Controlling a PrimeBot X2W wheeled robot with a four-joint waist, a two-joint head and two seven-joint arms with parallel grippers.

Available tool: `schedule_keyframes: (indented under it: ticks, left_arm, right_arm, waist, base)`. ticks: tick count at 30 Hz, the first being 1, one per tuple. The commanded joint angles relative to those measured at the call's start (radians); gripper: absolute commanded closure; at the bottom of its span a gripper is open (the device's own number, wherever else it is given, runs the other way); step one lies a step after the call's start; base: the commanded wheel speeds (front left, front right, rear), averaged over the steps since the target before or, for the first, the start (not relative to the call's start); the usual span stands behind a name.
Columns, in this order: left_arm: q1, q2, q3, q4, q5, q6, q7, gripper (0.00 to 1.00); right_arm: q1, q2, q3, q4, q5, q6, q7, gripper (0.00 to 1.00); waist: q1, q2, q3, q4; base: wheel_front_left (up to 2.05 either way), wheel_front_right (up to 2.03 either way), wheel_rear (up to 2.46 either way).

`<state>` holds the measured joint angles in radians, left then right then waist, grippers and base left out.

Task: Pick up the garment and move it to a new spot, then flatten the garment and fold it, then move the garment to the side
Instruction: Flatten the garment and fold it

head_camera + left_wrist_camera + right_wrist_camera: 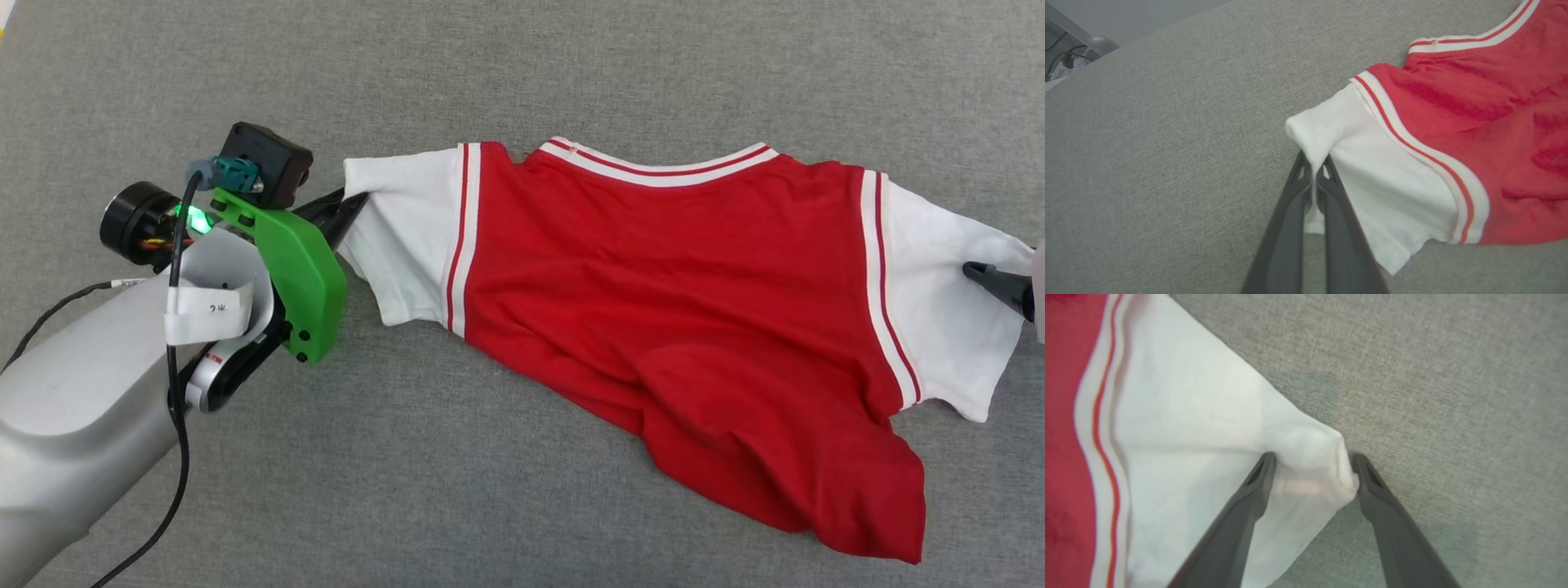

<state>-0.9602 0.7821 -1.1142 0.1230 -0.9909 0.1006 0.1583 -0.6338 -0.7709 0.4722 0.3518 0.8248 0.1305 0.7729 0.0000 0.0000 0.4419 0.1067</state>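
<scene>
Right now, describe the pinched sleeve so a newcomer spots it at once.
On the grey cloth surface lies a red jersey with two white sleeves. Take the sleeve at the robot's left, beside the green bracket. Its tip is pinched between shut jaws; the other sleeve lies between open jaws.

Bare grey table (pixel 522 73) off the outer side of the left tool (pixel 1313 163) and ahead of it: flat cloth, nothing standing, free passage up to the far edge. On the inner side, blocked by the garment (pixel 669 310): white sleeve pinched between the closed fingers, red body spread low beyond. Behind that tool, bulky green wrist bracket (pixel 298 269) and pale forearm (pixel 82 384). Right tool (pixel 1314 461) spread wide, sleeve corner bunched between the fingers. Open table ahead and off one finger, sleeve and red body off the other. Between the two tools, garment all the way across, rumpled folds toward the hem.
</scene>
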Motion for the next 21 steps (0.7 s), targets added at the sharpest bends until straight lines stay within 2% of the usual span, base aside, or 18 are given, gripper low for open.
schedule_keyframes:
  ticks: [1, 9, 10, 21]
  left_arm:
    - [-0.006, -0.006, 0.003, 0.009, -0.003, -0.005, -0.009, 1.00]
    - [0.007, -0.004, 0.009, 0.044, -0.003, -0.015, -0.052, 1.00]
    - [0.005, 0.005, 0.019, 0.035, 0.005, -0.008, -0.076, 1.00]
    - [-0.065, 0.053, 0.084, -0.090, 0.054, 0.037, -0.147, 1.00]
  right_arm:
    - [0.038, 0.044, 0.043, 0.032, 0.019, 0.000, -0.020, 1.00]
    - [-0.030, 0.007, 0.028, -0.019, 0.028, 0.000, -0.260, 1.00]
    - [-0.046, -0.014, 0.020, -0.060, 0.034, 0.000, -0.347, 1.00]
    - [-0.075, -0.089, -0.065, -0.213, 0.020, 0.000, -0.550, 1.00]
  waist:
    - [0.0000, 0.0000, -0.012, -0.006]
    - [0.0000, 0.0000, -0.111, -0.026]
    - [0.0000, 0.0000, -0.157, -0.034]
    - [0.0000, 0.0000, -0.259, -0.059]
  base:
    - [0.00, 0.00, 0.00]
    - [0.00, 0.00, 0.00]
    - [0.00, 0.00, 0.00]
    - [0.00, 0.00, 0.00]
